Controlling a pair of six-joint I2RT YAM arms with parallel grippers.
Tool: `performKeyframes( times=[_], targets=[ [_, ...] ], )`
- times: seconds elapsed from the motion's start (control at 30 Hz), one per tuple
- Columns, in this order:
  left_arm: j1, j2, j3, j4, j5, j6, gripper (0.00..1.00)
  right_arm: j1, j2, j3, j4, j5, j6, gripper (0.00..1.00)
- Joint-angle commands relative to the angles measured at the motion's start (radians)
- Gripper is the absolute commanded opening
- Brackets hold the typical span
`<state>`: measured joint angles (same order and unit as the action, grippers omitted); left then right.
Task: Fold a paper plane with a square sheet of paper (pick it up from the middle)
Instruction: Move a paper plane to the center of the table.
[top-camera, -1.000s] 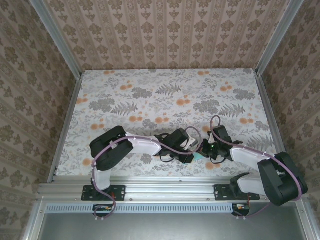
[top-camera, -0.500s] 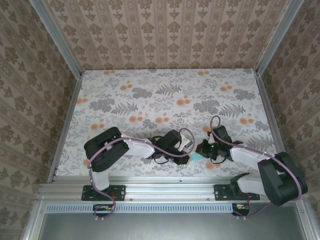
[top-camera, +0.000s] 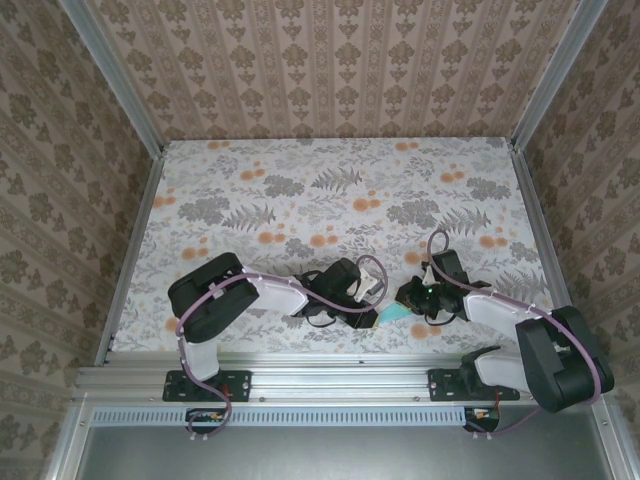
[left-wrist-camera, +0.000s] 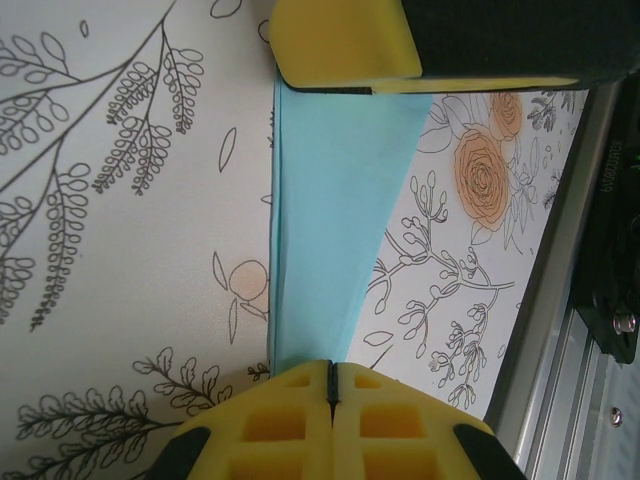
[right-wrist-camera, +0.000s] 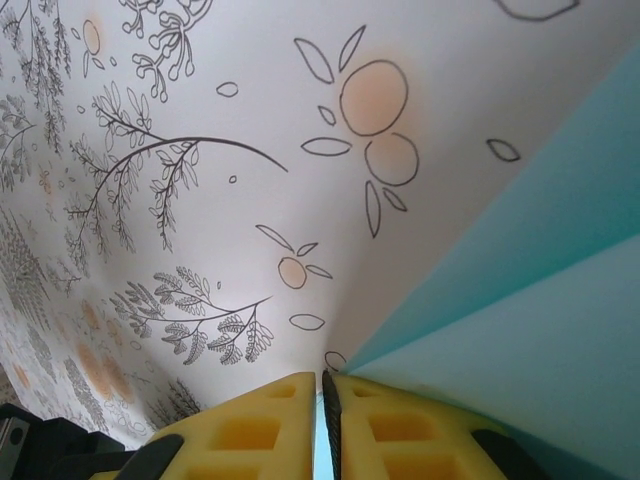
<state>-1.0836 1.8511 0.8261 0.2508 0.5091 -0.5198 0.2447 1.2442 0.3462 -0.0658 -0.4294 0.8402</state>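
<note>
Pinching the paper plane (left-wrist-camera: 335, 200) on the worktop (left-wrist-camera: 120, 250) beside the metal rail (left-wrist-camera: 560, 250), the left hand (left-wrist-camera: 331, 385) could skew its folds if the right hand (right-wrist-camera: 320, 385), pads nearly together on it, slips.

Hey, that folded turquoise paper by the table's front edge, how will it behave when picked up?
Likely floppy: the paper plane is a thin, long strip, so an unsupported end should sag. Probably very light and easily crumpled, being plain paper. Its layered folds may add slight stiffness along its length.
</note>
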Motion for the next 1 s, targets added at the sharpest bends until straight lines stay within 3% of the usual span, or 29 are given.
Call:
performKeyframes(
  times=[0.0, 0.97],
  targets=[
    [-0.001, 0.050, -0.069, -0.303, -0.027, 0.033, 0.00, -0.041, -0.003, 0.001, -0.068, 0.184, 0.011, 0.14],
    [0.007, -0.095, -0.240, -0.339, -0.069, 0.004, 0.00, -0.102, 0.118, 0.121, -0.020, 0.214, 0.020, 0.11]
  ],
)
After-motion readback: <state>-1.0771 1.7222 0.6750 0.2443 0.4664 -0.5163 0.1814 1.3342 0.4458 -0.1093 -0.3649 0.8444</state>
